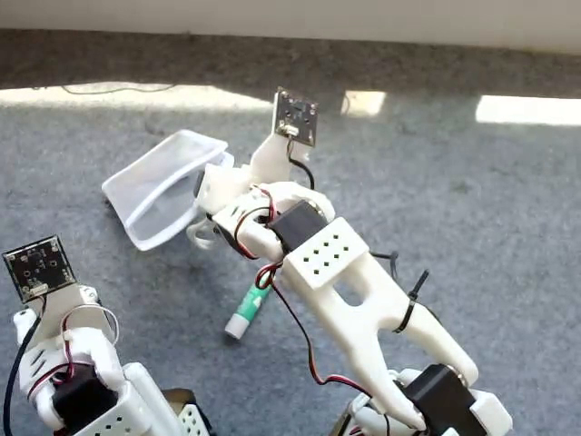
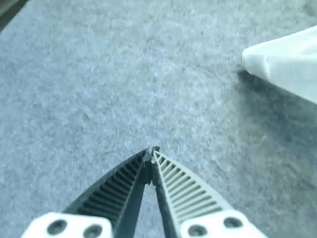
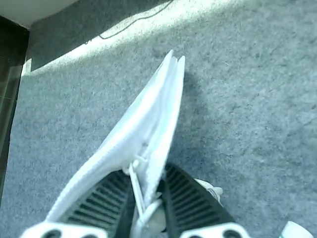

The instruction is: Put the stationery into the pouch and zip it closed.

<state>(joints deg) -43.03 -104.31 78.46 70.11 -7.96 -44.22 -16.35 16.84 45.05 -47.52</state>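
Observation:
A translucent white pouch lies on the grey carpet at the upper left, its near end lifted. My right gripper is shut on the pouch at its zipper edge, and the zipper pull cord hangs between the fingers. In the high view that right gripper sits at the pouch's right end. A green and white glue stick lies on the carpet under the right arm. My left gripper is shut on nothing, low over bare carpet, with a corner of the pouch farther off.
Grey carpet covers the whole work area, with sunlit patches along the far edge. A dark cable runs along the back left. The left arm's base stands at the front left corner.

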